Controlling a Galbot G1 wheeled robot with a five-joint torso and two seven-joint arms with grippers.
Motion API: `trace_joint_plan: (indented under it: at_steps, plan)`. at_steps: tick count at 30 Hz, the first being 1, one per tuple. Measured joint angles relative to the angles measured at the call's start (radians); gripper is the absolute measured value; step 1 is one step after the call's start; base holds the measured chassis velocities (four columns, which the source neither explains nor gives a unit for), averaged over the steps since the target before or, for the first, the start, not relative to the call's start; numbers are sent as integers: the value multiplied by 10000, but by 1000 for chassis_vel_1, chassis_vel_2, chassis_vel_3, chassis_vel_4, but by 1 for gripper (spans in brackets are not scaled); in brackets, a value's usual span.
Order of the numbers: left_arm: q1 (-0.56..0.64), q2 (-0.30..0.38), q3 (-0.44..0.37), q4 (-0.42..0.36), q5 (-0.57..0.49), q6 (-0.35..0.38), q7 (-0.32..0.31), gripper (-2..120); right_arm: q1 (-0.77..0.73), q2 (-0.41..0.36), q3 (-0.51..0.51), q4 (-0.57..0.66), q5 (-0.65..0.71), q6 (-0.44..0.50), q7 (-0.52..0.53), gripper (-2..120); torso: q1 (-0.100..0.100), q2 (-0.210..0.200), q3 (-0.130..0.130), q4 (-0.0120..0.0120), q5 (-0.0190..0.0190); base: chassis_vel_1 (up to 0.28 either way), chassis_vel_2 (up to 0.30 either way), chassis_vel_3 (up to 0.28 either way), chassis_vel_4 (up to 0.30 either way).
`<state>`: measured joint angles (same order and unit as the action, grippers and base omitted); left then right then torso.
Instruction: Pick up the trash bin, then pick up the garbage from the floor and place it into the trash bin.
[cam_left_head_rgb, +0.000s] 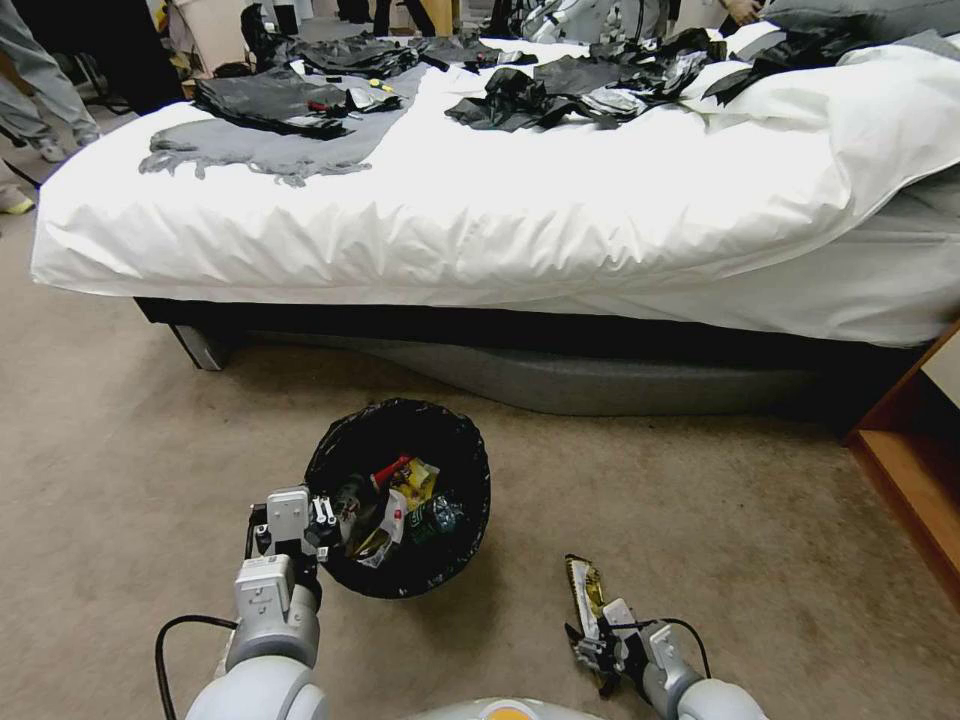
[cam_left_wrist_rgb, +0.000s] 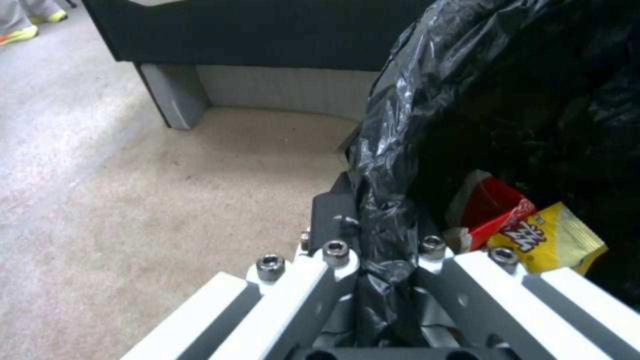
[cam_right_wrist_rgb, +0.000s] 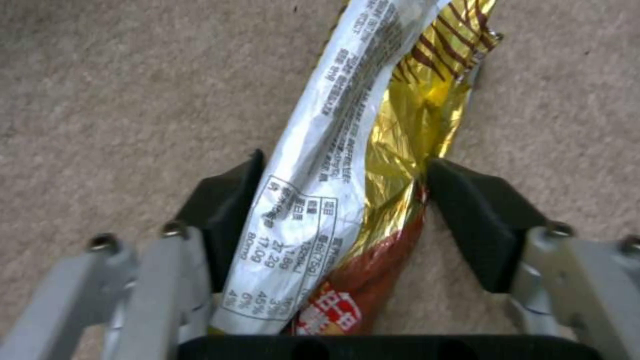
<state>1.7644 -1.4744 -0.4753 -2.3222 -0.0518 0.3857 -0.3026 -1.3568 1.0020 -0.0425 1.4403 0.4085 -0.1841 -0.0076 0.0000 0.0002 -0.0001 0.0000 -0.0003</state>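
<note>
Litter already fills part of the small round trash bin (cam_left_head_rgb: 400, 500) lined with a crinkled black plastic bag, which is over the beige carpet (cam_left_head_rgb: 120, 420) in front of the white-covered bed (cam_left_head_rgb: 480, 220). Inside the bin lie a red-and-white packet (cam_left_wrist_rgb: 493, 210), a yellow snack wrapper (cam_left_wrist_rgb: 553, 240) beside it, and a small clear green-labelled bottle (cam_left_head_rgb: 435, 515) toward the side away from the left arm. The left gripper (cam_left_head_rgb: 325, 520) sits at the bin's rim on the robot's left side; in the left wrist view its fingers (cam_left_wrist_rgb: 333, 220) are pressed together on the black liner folded over the rim, one outside the bin and one inside. To the right of the bin and nearer the robot, a long shiny gold-and-silver snack wrapper (cam_left_head_rgb: 585, 595) lies flat on the carpet, well apart from the bin. The right gripper (cam_left_head_rgb: 595, 650) is down at the wrapper's near end; in the right wrist view its two black fingertips (cam_right_wrist_rgb: 227, 200) stand on either side of the wrapper, touching its edges, closing around it but not visibly squeezing it flat. Black bags and grey cloth (cam_left_head_rgb: 260, 150) lie scattered on the bed beyond the bin.
</note>
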Motion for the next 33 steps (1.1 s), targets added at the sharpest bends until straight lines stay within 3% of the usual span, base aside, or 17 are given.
trace_joint_plan:
  at_steps: [4,11,17,33]
  plan:
    - [15,6,1,0,1,-1,-3,1,-27,24,39,-27,-80,104,-27,44,0,-1,1,2,6,0,0,0,0]
    - [30,15,0,11,0,-3,-3,1,-165,89,214,87,-158,201,-96,28,0,-2,2,3,21,0,0,0,0]
    - [-34,7,65,161,4,-12,-4,1,-268,92,292,122,-246,331,-182,3,1,-3,3,1,12,0,0,0,0]
    - [-255,-9,32,294,-35,23,-4,1,-178,85,338,58,-379,620,-228,0,0,-3,3,1,4,0,0,0,0]
